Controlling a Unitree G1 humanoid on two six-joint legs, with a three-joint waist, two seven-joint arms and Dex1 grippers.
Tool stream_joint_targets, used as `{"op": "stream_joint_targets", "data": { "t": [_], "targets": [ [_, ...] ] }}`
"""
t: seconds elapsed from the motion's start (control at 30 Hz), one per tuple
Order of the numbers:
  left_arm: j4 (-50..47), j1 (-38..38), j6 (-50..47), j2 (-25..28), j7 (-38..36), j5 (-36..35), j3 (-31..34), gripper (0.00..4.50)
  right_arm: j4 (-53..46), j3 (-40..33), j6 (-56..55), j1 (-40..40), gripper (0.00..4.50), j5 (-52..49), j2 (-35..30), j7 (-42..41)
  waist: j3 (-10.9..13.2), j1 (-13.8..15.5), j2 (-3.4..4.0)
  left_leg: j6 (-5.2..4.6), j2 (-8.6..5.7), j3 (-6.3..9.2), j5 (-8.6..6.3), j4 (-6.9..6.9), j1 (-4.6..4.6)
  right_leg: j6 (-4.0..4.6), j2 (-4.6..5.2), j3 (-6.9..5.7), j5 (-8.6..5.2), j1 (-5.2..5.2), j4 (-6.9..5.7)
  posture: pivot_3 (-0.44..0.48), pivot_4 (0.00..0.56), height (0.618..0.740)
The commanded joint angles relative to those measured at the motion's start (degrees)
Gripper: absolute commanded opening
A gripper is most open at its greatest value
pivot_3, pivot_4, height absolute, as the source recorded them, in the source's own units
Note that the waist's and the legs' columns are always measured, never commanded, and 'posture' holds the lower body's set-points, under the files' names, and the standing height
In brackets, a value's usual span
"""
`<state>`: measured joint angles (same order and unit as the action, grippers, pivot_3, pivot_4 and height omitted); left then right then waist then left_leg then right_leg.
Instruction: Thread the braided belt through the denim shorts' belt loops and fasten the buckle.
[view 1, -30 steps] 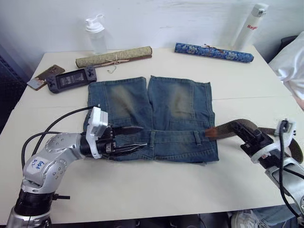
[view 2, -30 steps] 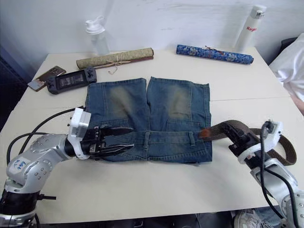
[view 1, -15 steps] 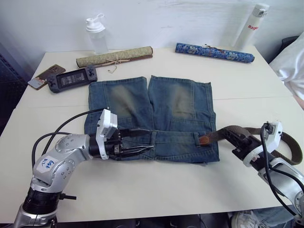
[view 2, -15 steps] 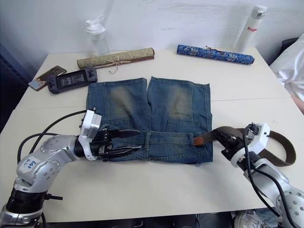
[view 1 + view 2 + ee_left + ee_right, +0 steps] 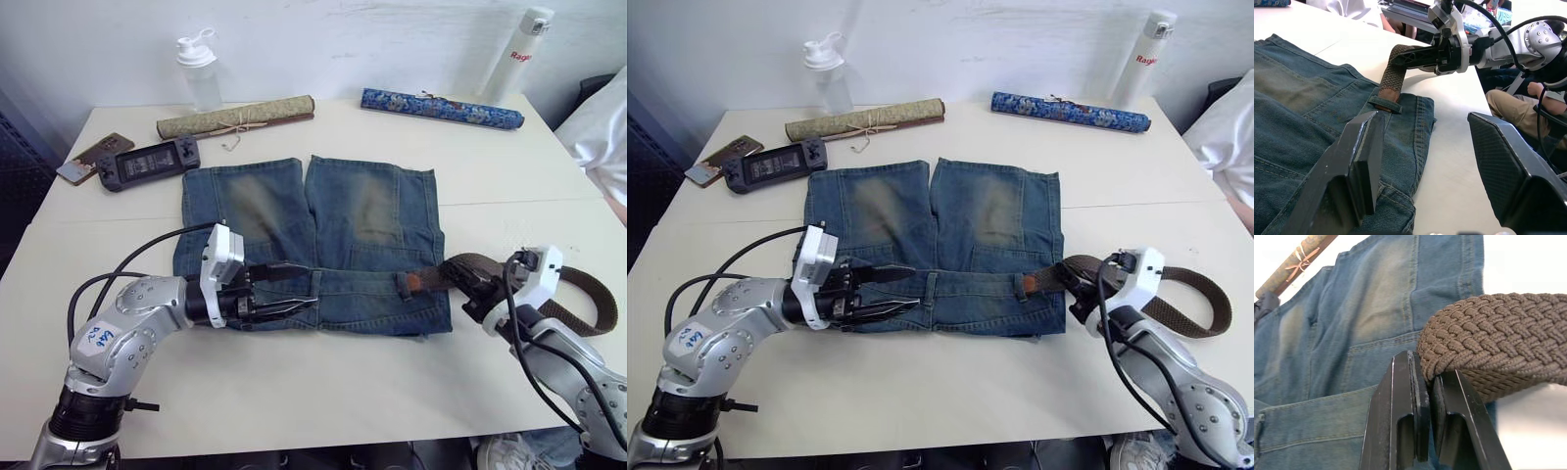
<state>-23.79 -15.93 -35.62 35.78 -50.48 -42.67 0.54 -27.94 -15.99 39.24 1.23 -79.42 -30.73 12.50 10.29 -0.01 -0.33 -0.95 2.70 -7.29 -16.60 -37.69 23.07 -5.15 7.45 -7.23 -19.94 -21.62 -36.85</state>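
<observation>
Right tool (image 5: 468, 290), lower right of the frame, is clamped on the belt (image 5: 446, 273) just behind its leather tip; right wrist view shows the two fingers pinched on the braid. Left tool (image 5: 290, 287), lower left, has fingers apart, hovering over the waistband left of centre, gripping nothing.

Step in hand, by my read: feeding the tip under the rightmost loop (image 5: 403, 286). Left wrist view shows the tip (image 5: 1388, 92) at that loop (image 5: 1384, 104), seemingly just entering it; how far through, can't tell. To do it well: keep the tip flat and low along the waistband, push in line with the loop, not angled. Left tool should pin the denim or catch the tip as it comes out, else the shorts may bunch. Grip sits close to the tip, good for steering; re-grip further back once it's through.

Shorts (image 5: 294, 211) lie flat mid-frame on the desk (image 5: 294, 382), waistband nearest, legs pointing to the top, faded blue with yellow-brown patches. Belt is olive-brown braid, trailing in a loop (image 5: 588, 304) off the shorts to the right edge. Buckle not made out.
</observation>
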Motion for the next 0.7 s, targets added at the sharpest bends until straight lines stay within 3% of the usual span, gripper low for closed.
{"op": "stream_joint_targets", "data": {
  "t": [0.03,0.23,0.57,0.7],
  "targets": [
    [-0.9,-1.1,1.4,-0.7,-0.5,1.1,-1.2,2.99,-1.7,3.3,1.3,-1.1,0.0,-1.0,2.6,1.6,0.0,-0.1,0.01,0.01,0.0,0.0,0.0,0.0,0.0,0.0,-0.01,0.0,0.0,-0.01,0.0,0.0,0.15,0.717],
    [0.2,-1.6,6.4,-2.3,-0.5,8.4,-5.6,2.99,0.7,8.4,3.8,-2.4,0.0,-5.3,9.0,7.1,0.0,-0.2,0.0,0.05,0.02,-0.03,0.03,0.06,0.0,0.01,-0.03,0.02,-0.01,-0.06,0.0,0.0,0.15,0.717],
    [9.9,-3.7,25.2,-7.5,4.0,29.2,-14.6,2.99,8.7,4.5,4.2,0.2,0.0,-16.6,11.8,10.2,0.0,-0.2,-0.06,-0.02,0.02,-0.03,0.0,0.05,0.0,0.02,-0.02,0.02,-0.01,-0.04,0.01,0.0,0.15,0.717],
    [13.2,-3.7,31.5,-8.5,3.9,33.4,-15.9,2.99,10.8,3.7,4.2,0.0,0.0,-23.0,12.0,10.4,0.0,-0.1,-0.07,-0.04,0.02,-0.02,-0.01,0.06,0.01,0.02,0.0,0.0,-0.01,-0.04,0.02,0.0,0.15,0.717]
  ]
}}
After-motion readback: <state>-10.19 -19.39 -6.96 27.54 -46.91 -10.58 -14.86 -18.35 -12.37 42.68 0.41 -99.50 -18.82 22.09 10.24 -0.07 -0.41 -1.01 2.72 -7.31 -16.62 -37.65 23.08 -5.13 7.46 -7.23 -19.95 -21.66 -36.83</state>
